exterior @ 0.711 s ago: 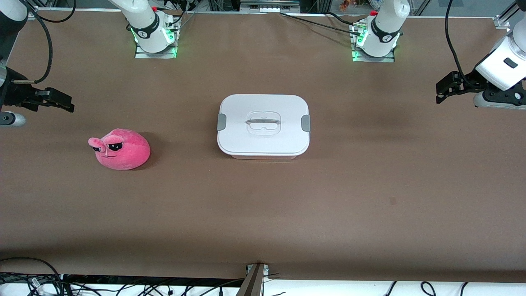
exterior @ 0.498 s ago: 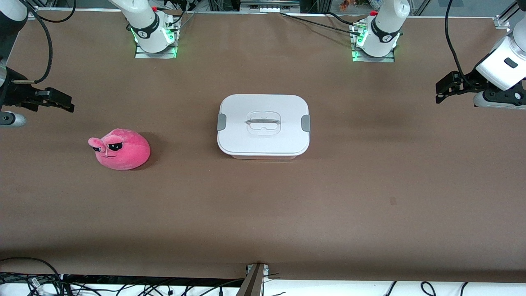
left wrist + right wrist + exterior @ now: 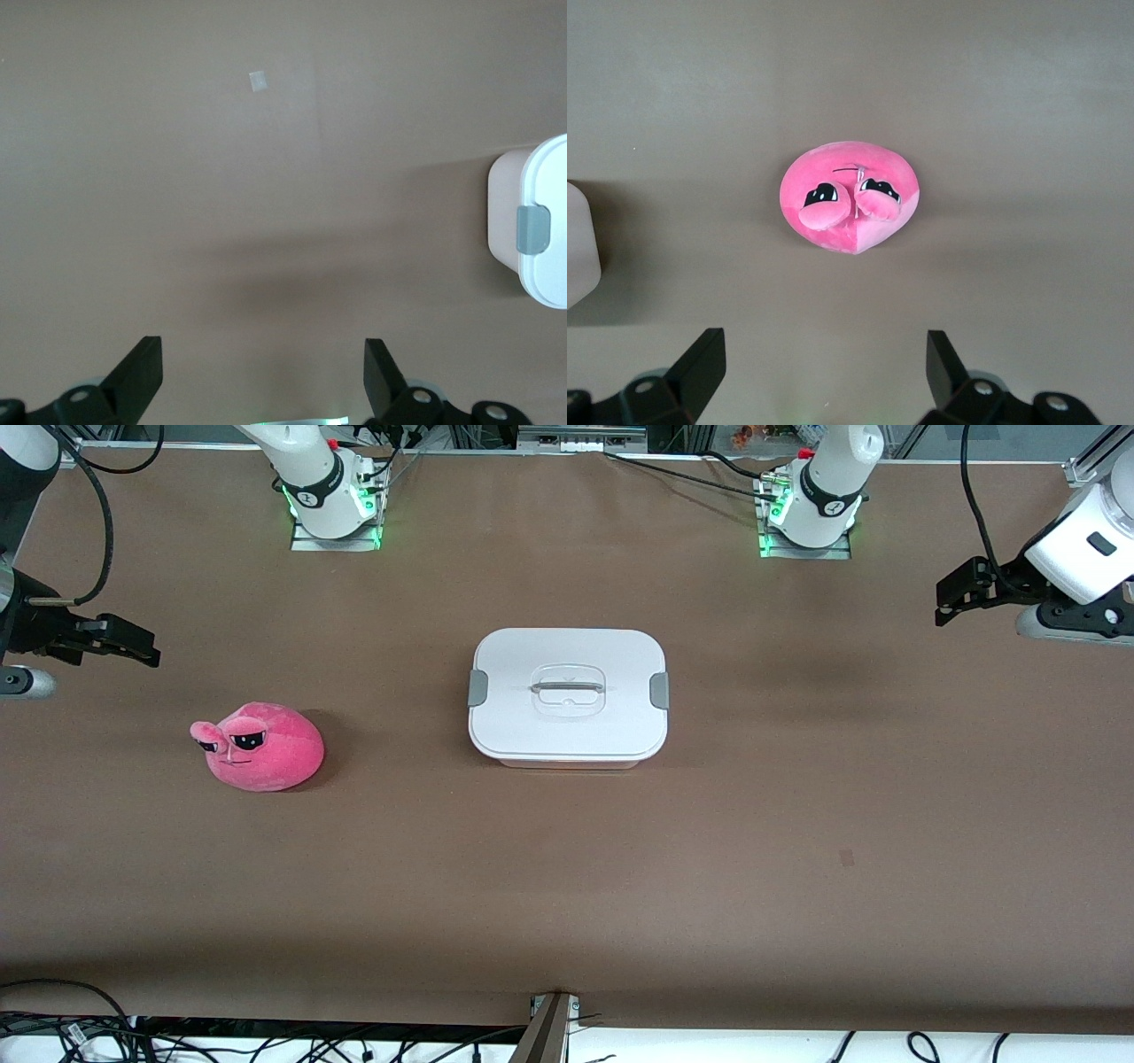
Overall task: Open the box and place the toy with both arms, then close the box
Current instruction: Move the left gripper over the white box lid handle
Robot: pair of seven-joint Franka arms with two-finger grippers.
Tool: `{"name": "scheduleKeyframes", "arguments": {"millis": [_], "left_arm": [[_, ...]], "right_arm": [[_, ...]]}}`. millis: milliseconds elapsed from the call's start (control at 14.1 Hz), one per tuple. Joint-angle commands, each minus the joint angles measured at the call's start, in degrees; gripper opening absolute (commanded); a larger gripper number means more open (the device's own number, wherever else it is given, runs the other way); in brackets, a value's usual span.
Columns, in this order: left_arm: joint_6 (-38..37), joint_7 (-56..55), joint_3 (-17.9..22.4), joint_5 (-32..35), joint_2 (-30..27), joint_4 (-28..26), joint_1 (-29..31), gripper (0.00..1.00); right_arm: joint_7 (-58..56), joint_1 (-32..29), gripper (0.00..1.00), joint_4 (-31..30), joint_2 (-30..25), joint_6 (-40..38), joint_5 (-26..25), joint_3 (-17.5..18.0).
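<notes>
Sitting mid-table, the smooth rounded box (image 3: 568, 695) has its white lid clipped on. The fuzzy pink toy (image 3: 258, 746) rests toward the right arm's end. Left gripper (image 3: 262, 376) and right gripper (image 3: 824, 370) hover over bare brown table (image 3: 567, 886), fingers spread, empty.

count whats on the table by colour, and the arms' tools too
pink: 1, the toy
white-lidded: 1, the box, shut
black: 2, the left tool and the right tool, both open, up over bare table at their own ends
total: 4
</notes>
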Motion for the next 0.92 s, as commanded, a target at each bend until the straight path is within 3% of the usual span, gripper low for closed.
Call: {"name": "scheduleKeyframes", "arguments": {"millis": [0,285,711,854], "left_arm": [[-1.4,0.2,-1.8,-0.9,2.5,1.9,-0.5,1.0],[-1.0,6.1,-5.7,-2.5,5.4,2.1,-2.1,1.0],[0.3,8.5,-16.2,-2.4,16.0,10.4,-8.7,1.0],[4.5,8.6,-16.9,-2.2,19.6,11.6,-12.2,1.0]], "right_arm": [[0.6,0.5,1.0,1.5,0.5,-1.2,0.4,-0.5],[0.6,0.5,1.0,1.5,0.5,-1.2,0.5,-0.5],[1.2,0.6,1.0,1.7,1.8,-0.5,1.1,-0.5],[1.3,0.2,1.0,1.5,2.4,-0.3,2.1,-0.6]]}}
